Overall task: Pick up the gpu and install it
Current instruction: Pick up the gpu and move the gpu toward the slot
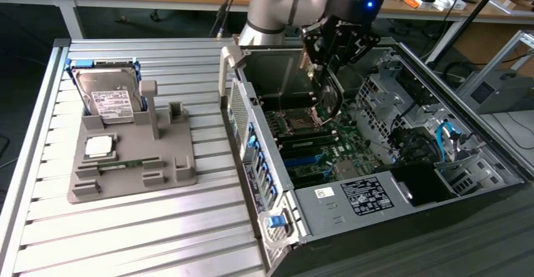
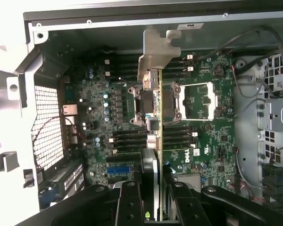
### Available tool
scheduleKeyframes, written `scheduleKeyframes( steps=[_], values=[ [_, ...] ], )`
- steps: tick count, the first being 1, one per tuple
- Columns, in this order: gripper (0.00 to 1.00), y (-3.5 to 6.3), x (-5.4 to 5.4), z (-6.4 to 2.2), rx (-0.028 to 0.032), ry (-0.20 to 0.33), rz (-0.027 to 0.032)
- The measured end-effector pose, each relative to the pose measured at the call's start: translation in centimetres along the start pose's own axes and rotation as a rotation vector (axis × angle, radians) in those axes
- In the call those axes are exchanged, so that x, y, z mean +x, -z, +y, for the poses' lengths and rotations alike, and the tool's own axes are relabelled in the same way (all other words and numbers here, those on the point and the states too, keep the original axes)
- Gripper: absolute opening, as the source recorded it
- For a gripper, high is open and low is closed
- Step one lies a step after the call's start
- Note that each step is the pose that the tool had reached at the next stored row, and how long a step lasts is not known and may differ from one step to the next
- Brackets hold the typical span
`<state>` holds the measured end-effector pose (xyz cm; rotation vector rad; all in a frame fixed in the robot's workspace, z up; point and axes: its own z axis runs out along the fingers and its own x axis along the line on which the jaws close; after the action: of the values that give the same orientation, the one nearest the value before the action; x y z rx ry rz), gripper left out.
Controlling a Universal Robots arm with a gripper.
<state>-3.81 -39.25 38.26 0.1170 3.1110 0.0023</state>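
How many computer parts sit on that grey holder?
3: a hard drive standing at the back of the holder, a CPU flat in the middle, a memory stick lying just in front. None looks hidden.

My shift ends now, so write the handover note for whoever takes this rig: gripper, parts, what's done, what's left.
Gripper: shut on the gpu, which it holds on edge.
Where: the gpu hangs above the motherboard in the open computer case. The hard drive stands in the grey holder beside the case.
Done: gpu picked up and carried over the board.
Left: the gpu is not yet seated on the motherboard or released.
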Motion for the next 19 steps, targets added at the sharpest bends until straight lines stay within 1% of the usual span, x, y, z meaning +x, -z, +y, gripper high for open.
scheduleKeyframes(
  steps=[4, 19],
  values=[
    [0.27, -0.33, 0.0, -0.18, 0.0, 0.0, 0.0],
    [0.27, -1.05, 0.0, -0.5, 0.0, 0.0, 0.0]
  ],
)
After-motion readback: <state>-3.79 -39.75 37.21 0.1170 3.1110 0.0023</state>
